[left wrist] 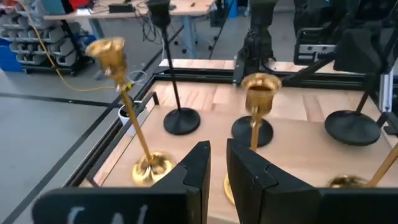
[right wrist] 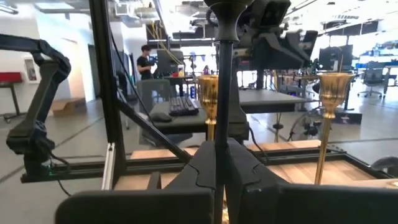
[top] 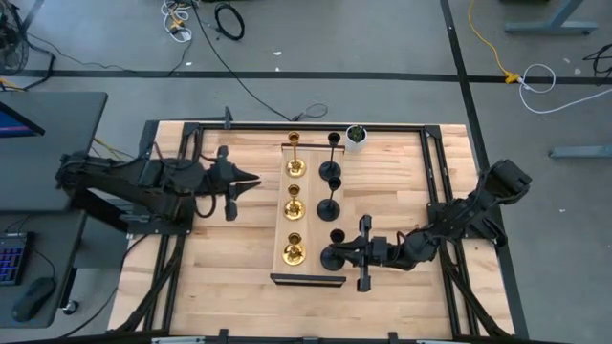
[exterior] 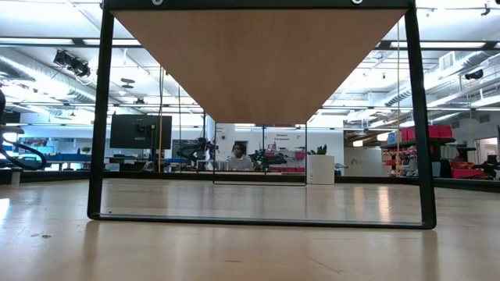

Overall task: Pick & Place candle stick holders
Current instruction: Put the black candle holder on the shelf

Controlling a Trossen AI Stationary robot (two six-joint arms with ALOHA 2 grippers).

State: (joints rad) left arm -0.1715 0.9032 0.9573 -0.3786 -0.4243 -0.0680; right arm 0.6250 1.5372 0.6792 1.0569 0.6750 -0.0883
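Note:
Three gold holders (top: 295, 203) stand in a column on a light board (top: 311, 229), by their round bases. Two black holders (top: 329, 170) (top: 328, 205) stand to their right. My right gripper (top: 332, 255) is shut on the third black holder (right wrist: 224, 74), at the near end of the black column. My left gripper (top: 254, 180) hovers left of the gold column, its fingers a narrow gap apart and empty. It points at the middle gold holder (left wrist: 258, 93). My right gripper pinches the black holder's thin stem (right wrist: 219, 134) between its two fingers, low on the stem. The fingers come level from the table's right side and lie across the stem. The holder stands upright, its cup (right wrist: 227, 7) above the fingers. Whether its base rests on the board I cannot tell.
A small white pot with green inside (top: 356, 136) stands at the board's far right corner. A black bar (top: 308, 279) lies at the board's near end. Black rails (top: 306, 126) frame the table. Bare wood lies left and right of the board.

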